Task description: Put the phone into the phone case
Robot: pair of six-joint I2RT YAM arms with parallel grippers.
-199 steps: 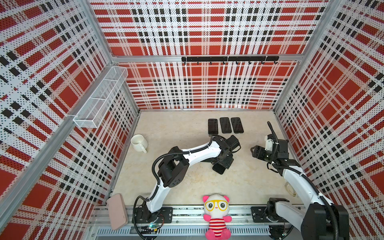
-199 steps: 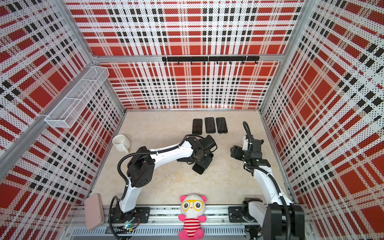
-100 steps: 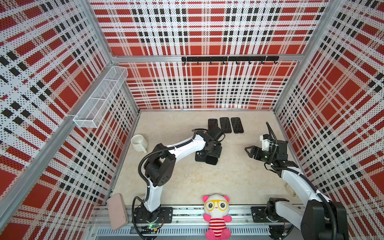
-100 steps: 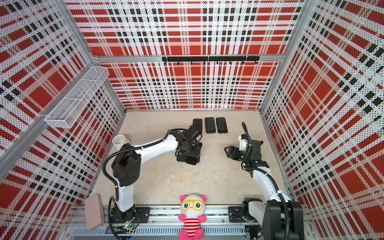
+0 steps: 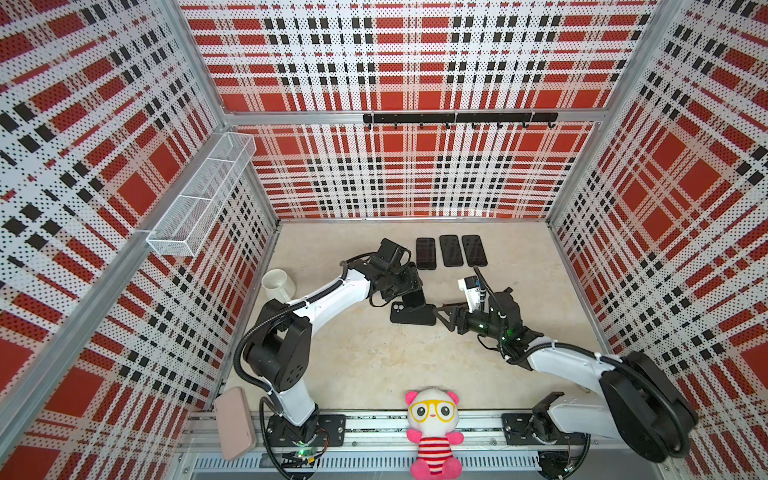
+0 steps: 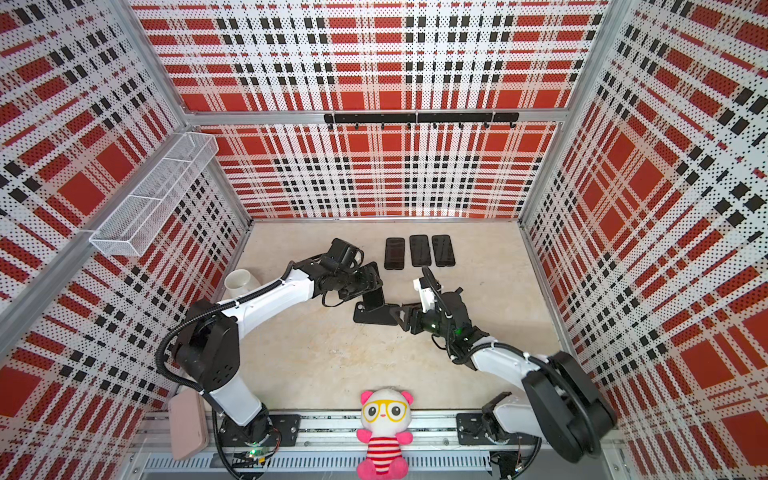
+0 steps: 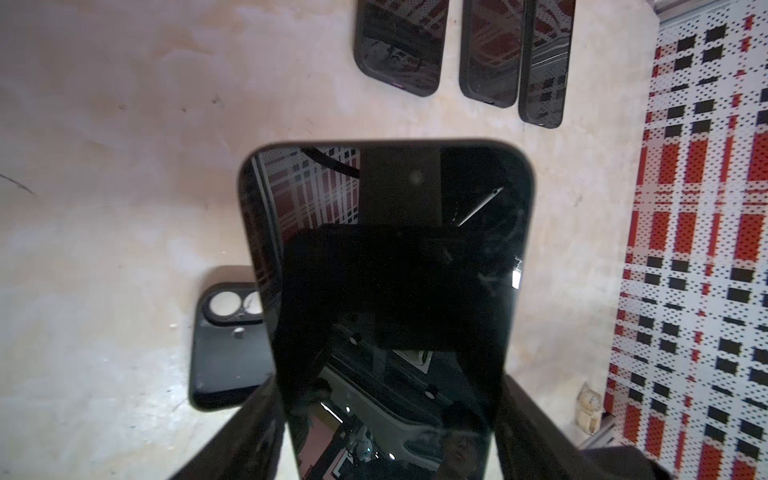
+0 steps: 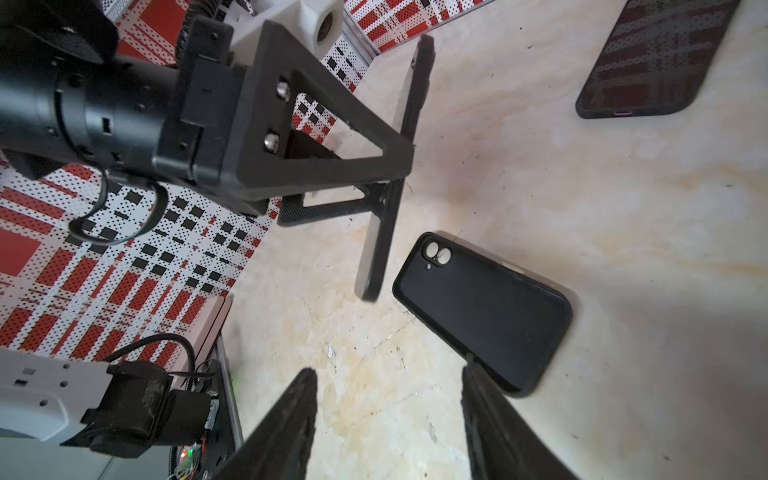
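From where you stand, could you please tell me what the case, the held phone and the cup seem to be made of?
Case: matte black, probably soft rubber or silicone; no glare, raised rounded lip.
Phone: glossy front, likely glass; it mirrors the plaid wall.
Cup: smooth plain white, ceramic or plastic; I cannot tell which.

Bright, even light from overhead fills both top views, whose plaid walls [image 5: 415, 62] bow outward toward the edges. In the right wrist view, soft shadows lie on the counter [image 8: 623, 216] beyond the right fingers [image 8: 286, 428], beside the phone case [image 8: 482, 311]. Between the left fingers [image 7: 249, 432], dark and blurred, the glass of the phone [image 7: 386, 232] mirrors the walls, with small glints.
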